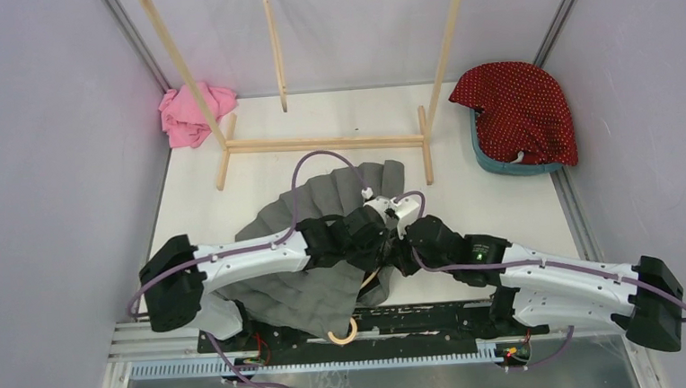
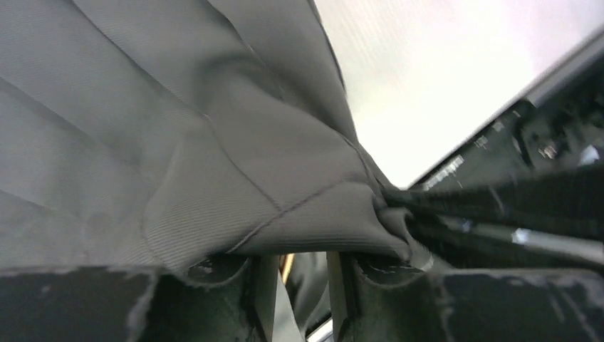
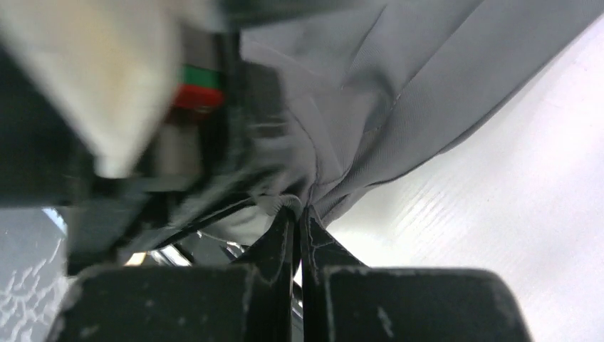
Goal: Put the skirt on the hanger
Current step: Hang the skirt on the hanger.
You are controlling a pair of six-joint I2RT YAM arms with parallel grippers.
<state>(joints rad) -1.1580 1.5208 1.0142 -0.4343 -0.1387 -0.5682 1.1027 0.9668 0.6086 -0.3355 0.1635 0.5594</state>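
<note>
Found the grey pleated fabric skirt [image 1: 322, 204] spread on the white worktop [image 1: 502, 211], fanning toward 11 o'clock from both arms. Saw the right end effector [image 3: 298, 210] clamped on its waistband and the left end effector [image 2: 295, 260] parted at 9 o'clock alongside. Spotted the pale wooden hanger [image 1: 344, 335] at 6 o'clock.

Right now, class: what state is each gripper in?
Left gripper: jaws partly open, skirt draped across it.
Right gripper: shut on the skirt's edge.

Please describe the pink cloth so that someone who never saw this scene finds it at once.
Find the wooden rack across the far side of the table. By its left foot, near the wall, lies the crumpled pink cloth. It alone is pink: the skirt is grey, the garment in the basket red.
</note>
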